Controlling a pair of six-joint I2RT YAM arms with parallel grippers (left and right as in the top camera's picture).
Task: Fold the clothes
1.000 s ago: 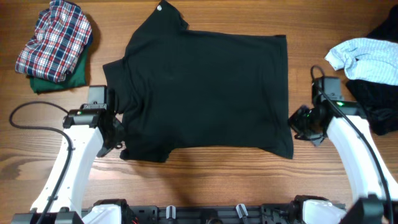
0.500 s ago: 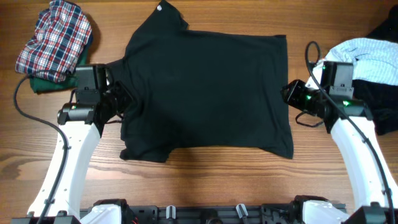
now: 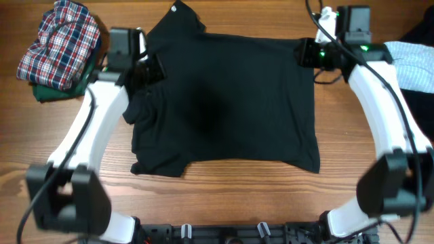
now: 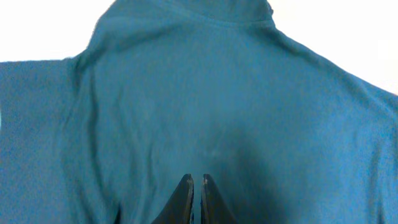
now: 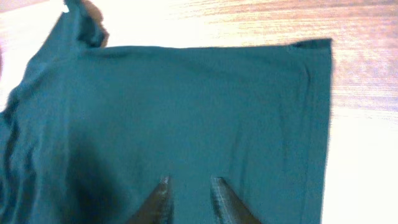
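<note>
Black T-shirt (image 3: pixel 224 102) lies flat; both arms have swung to its far edge, left gripper (image 4: pixel 194 190) closed, right gripper (image 5: pixel 189 186) slightly parted and apparently empty, so the fold hasn't begun.

Black T-shirt (image 3: pixel 224 102), seemingly teal in wrist views; red, white and blue plaid shirt (image 3: pixel 57 41); green garment (image 3: pixel 54 91); pale blue cloth (image 3: pixel 417 59); brown wood-grain table (image 3: pixel 224 196).

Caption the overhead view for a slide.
Left gripper and right gripper over a black T-shirt on the table.
</note>
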